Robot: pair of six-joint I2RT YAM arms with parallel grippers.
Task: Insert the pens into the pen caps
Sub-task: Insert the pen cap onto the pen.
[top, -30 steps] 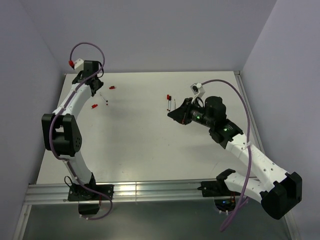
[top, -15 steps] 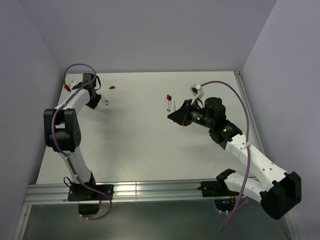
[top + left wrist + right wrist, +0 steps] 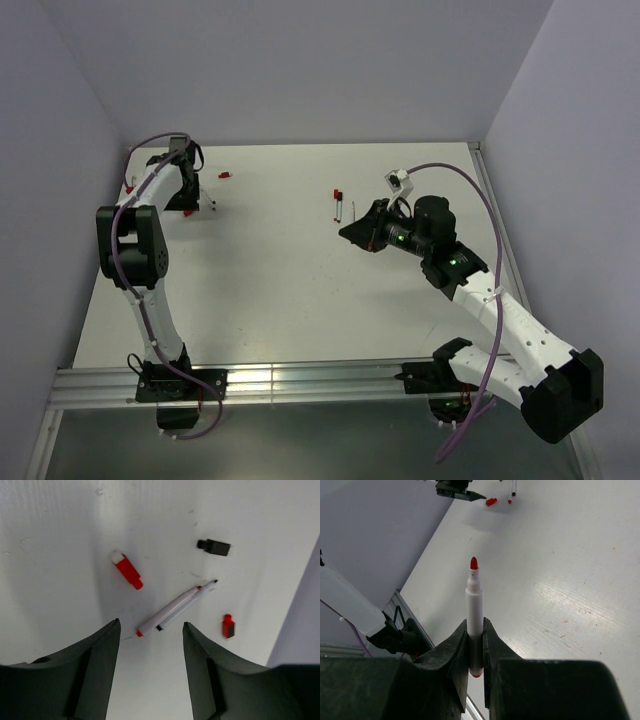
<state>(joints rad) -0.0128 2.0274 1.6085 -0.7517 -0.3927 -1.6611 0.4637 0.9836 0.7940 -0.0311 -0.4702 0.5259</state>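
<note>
In the left wrist view my left gripper [image 3: 151,626] is open and empty, just above the table. Two white pens [image 3: 175,607] lie side by side right ahead of its fingertips. A red cap with a white end [image 3: 126,569], a black cap [image 3: 215,546] and a small red cap [image 3: 228,626] lie around them. My right gripper [image 3: 475,626] is shut on a white pen [image 3: 474,597], red tip pointing away, held above the table. From the top, the left gripper [image 3: 186,200] is at the far left and the right gripper [image 3: 347,232] is right of centre.
A red cap [image 3: 225,176] lies near the back left. Two capped pens, one red and one black, lie just beyond the right gripper. The side walls stand close to the table's left and right edges.
The left arm's wrist has swung round and its gripper now hangs over the two pens at the far left. The right gripper with its pen has shifted slightly.
</note>
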